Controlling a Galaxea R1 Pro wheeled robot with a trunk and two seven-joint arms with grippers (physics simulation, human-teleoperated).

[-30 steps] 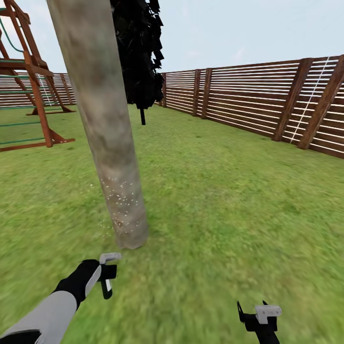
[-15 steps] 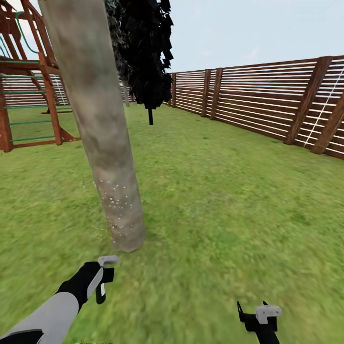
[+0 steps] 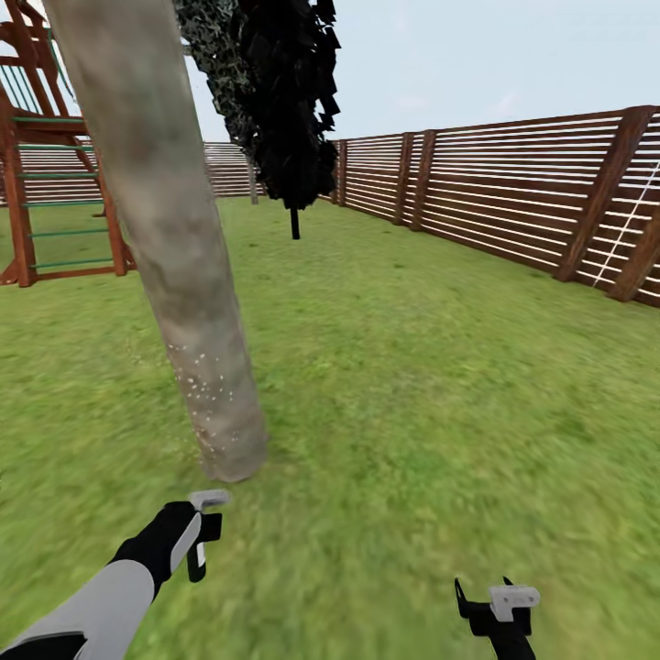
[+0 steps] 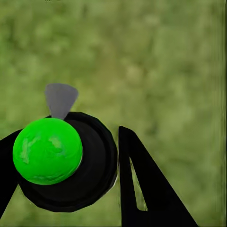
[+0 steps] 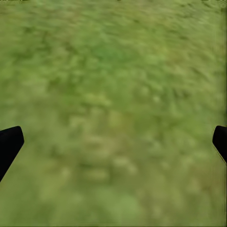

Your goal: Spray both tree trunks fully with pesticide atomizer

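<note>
Left gripper (image 3: pixel 203 536) clamps the pesticide atomizer (image 4: pixel 64 163) low beside the tree trunk (image 3: pixel 170 266), right gripper (image 3: pixel 490 600) spread empty over grass; we reckon specks cover just the base, so upper trunk risks going unsprayed w/o raising nozzle.

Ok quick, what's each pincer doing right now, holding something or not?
Left pincer: shut on the pesticide atomizer, over the grass.
Right pincer: open, holding nothing, fingers spread wide above the grass.
</note>
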